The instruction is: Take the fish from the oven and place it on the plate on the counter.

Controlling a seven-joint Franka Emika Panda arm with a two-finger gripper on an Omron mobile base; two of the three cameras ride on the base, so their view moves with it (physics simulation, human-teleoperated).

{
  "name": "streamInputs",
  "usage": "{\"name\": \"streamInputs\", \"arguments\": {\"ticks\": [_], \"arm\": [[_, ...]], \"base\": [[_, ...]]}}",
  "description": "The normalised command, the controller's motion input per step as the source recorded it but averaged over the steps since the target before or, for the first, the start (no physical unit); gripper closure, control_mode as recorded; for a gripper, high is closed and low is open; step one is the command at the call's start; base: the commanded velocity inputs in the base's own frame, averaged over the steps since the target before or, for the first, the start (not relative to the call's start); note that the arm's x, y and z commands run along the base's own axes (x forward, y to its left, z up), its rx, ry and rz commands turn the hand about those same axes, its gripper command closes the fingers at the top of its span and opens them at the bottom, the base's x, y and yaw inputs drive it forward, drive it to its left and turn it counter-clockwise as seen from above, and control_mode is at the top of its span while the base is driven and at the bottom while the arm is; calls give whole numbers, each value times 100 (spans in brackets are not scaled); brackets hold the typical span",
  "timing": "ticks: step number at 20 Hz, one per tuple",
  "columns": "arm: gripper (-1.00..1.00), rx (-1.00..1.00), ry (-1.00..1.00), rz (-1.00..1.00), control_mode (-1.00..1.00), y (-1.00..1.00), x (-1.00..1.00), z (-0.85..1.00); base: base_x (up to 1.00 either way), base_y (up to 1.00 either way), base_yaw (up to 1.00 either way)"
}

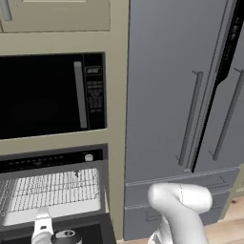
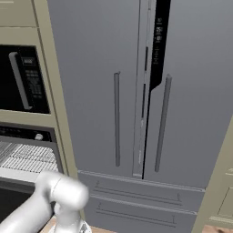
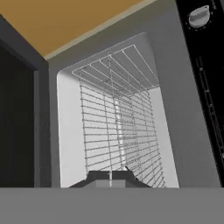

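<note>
- The white arm [image 1: 178, 209] is bending low in front, reaching left toward the open oven [image 1: 52, 190].
- The hand [image 3: 111, 178] is sitting at the oven mouth with its tips pressed together; whether they are pinching anything, I cannot tell.
- A thin dark sliver [image 3: 127, 169] is lying on the wire rack [image 3: 118, 127] just past the tips, possibly the fish, too small to be sure.
- The silver knob [image 1: 88, 157] is sitting on the control strip above.
- Higher up, the microwave [image 1: 47, 95] is hanging shut.
- The grey fridge [image 2: 136, 91] is standing to the right.
</note>
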Motion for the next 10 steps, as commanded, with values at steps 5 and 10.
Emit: {"name": "streamInputs", "arguments": {"ticks": [5,10], "arm": [[100,-22,9,-28,-100,33,52,0],[100,-17,4,-32,-100,22,37,0]], "base": [[0,0,0],[0,0,0]]}}
